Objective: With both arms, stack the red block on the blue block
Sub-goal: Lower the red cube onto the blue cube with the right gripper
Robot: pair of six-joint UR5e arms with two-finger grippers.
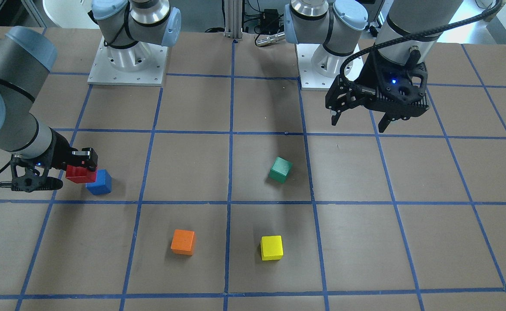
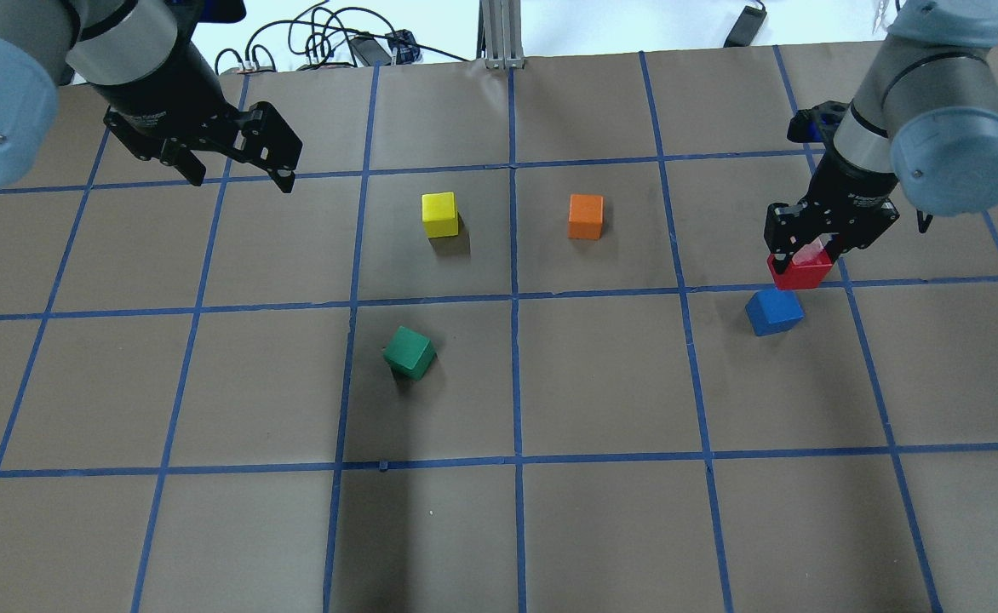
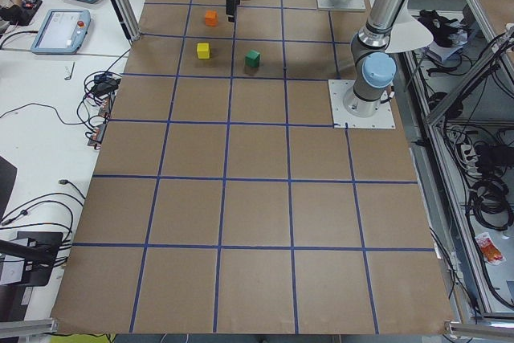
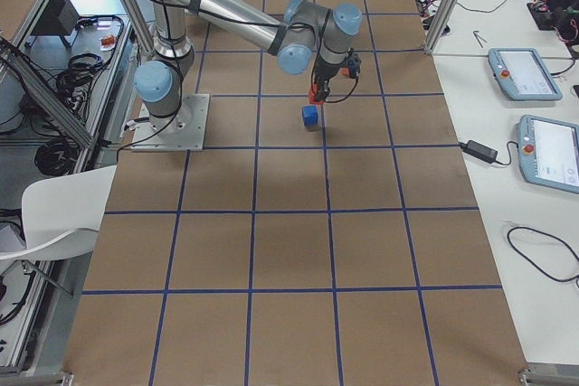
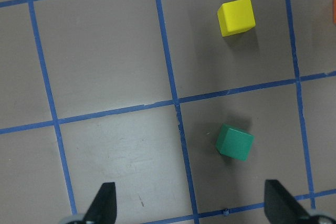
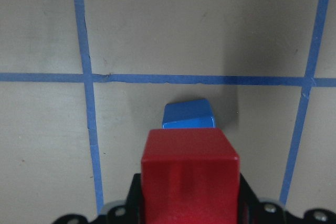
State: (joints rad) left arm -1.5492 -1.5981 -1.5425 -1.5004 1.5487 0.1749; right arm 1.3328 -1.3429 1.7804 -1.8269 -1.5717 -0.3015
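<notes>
My right gripper (image 2: 799,255) is shut on the red block (image 2: 799,271) and holds it in the air, above and a little to the far side of the blue block (image 2: 773,311), which rests on the table. In the front-facing view the red block (image 1: 80,173) overlaps the blue block (image 1: 99,182). In the right wrist view the red block (image 6: 189,174) fills the lower middle and the blue block (image 6: 188,114) shows just beyond it. My left gripper (image 2: 239,174) is open and empty, high above the table at the far left, well to the side of the green cube.
A green cube (image 2: 408,352), a yellow cube (image 2: 439,214) and an orange cube (image 2: 585,216) lie in the middle of the brown table with blue tape grid lines (image 2: 516,298). The arm bases (image 1: 128,65) stand at the robot's edge.
</notes>
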